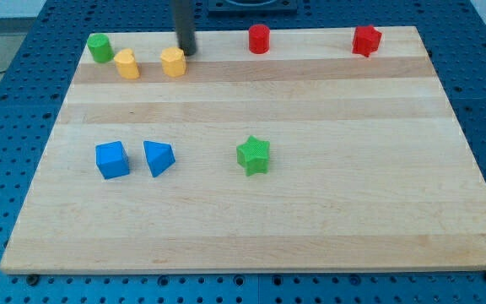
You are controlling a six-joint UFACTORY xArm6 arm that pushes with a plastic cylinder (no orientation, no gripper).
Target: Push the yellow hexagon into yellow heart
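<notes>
The yellow hexagon (173,62) sits near the view's top left of the wooden board (310,219). The yellow heart (126,64) lies a short gap to its left, not touching it. My tip (187,51) is just to the upper right of the yellow hexagon, at or very near its edge. The rod rises from there to the view's top.
A green cylinder (100,48) stands left of the yellow heart. A red cylinder (259,39) and a red star-like block (366,40) sit along the top edge. A blue cube (112,160), a blue triangle-like block (159,157) and a green star (253,155) lie mid-board.
</notes>
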